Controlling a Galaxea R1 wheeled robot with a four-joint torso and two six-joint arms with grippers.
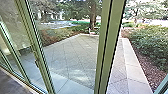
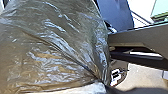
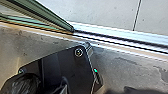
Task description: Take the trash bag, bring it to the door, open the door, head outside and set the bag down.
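Plastic trash bag (image 2: 55, 50) may snag and tear on the green door frame (image 1: 112, 37) if you steer too close; you cannot tell whether either arm's jaws are apart or together.

From where I'm standing, a dark tree trunk (image 1: 93, 16) is rising near the top centre, with leafy branches (image 1: 75, 10) spreading around it. Thick green shrubs (image 1: 152, 43) are crowding the upper right, and a brown bed (image 1: 150, 66) is lying below them, beside a pale stone border (image 1: 135, 70) that's running toward the lower right. Low plants (image 1: 58, 33) are growing at the upper left.
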